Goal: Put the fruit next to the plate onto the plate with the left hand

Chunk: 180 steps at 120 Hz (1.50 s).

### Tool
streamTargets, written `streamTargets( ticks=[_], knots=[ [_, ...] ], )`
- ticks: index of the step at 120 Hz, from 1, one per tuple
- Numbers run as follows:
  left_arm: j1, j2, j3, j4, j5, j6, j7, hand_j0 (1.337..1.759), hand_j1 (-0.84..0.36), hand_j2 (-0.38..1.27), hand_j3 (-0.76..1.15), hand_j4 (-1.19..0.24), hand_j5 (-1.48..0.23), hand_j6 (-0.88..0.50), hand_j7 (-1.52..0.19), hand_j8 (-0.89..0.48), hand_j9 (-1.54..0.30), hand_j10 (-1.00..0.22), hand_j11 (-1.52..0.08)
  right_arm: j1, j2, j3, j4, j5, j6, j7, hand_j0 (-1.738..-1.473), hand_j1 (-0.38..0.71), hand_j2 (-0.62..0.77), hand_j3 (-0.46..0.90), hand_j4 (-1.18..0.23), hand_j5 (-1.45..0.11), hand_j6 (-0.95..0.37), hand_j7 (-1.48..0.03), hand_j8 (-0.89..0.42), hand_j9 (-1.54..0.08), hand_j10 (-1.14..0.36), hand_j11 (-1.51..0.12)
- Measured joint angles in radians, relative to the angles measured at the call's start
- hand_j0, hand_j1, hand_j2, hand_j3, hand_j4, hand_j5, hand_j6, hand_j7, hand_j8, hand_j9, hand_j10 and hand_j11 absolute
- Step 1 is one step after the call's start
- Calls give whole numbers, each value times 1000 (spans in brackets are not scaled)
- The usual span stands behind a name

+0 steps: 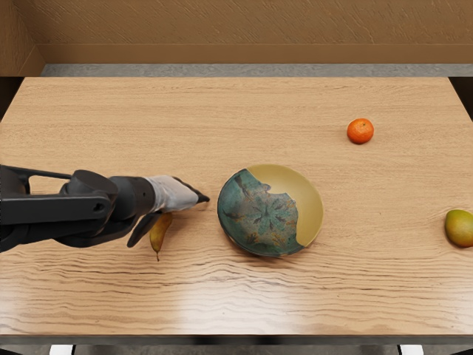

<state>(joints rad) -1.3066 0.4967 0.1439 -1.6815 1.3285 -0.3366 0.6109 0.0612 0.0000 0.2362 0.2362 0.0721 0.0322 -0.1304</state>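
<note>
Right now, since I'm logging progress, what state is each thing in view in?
plate: on the table, holds nothing.
pear: lying on the table left of the plate, partly hidden.
left hand: open, holding nothing, over the pear.
orange: on the table, apart from the plate.
yellow-green fruit: on the table at the picture's right edge.

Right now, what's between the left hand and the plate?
Only bare table, head view: nothing lies between the left hand and the plate; the pear sits under the hand.
</note>
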Motion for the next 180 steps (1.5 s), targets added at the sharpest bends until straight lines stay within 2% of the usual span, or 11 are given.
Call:
streamTargets(
  ticks=[46, 93, 101, 113, 126, 153, 180],
  knots=[
    [39, 0, 0, 0, 99, 27, 0, 1658, 308, 8, 0, -37, -44, -37, -45, -37, -45, -36, -45, 0, 0, 0, 0, 0, 0, 0, -1658, -317, -6, 0, -27, -35, -26, -35, -26, -35, -26, -35],
    [54, 2, 0, 4, 113, 32, 0, 1658, 298, 10, 0, -43, -53, -43, -53, -46, -56, -45, -56, 0, 0, -1, 0, 0, 0, 0, -1658, -317, -5, 0, -26, -34, -26, -34, -26, -34, -26, -34],
    [63, 1, 0, 6, 114, 33, 0, 1658, 289, 11, 0, -53, 23, -47, 14, -53, -66, -52, -66, 0, 0, -1, 0, 0, 0, 0, -1658, -317, -5, 0, -26, -34, -26, -34, -26, -34, -26, -34],
    [64, 2, 0, 9, 112, 35, -1, 1658, 274, 14, 0, -116, 194, -122, 185, -66, -82, -65, -82, 0, 0, 0, 0, 0, 0, 0, -1658, -317, -5, 0, -26, -34, -26, -34, -26, -34, -26, -34],
    [64, 2, -2, 10, 110, 38, -3, 1658, 257, 17, 0, -122, 169, -133, 177, -80, -101, -79, -101, 0, 0, -1, 0, 0, 0, 0, -1658, -317, -6, 0, -27, -35, -27, -35, -27, -35, -27, -35],
    [63, -2, -3, 10, 114, 61, -1, 1658, 237, 20, 0, -123, -8, -130, 12, -97, -123, -96, -123, 0, 0, -1, 0, 0, 0, 0, -1658, -317, -6, 0, -27, -35, -26, -35, -27, -35, -27, -35],
    [56, -6, -3, 8, 120, 63, 0, 1658, 213, 24, 0, -122, -105, -119, -99, -117, -149, -116, -149, 0, 0, -2, 0, 0, 0, 0, -1658, -317, -6, 0, -27, -35, -27, -35, -27, -35, -27, -35]
  ],
)
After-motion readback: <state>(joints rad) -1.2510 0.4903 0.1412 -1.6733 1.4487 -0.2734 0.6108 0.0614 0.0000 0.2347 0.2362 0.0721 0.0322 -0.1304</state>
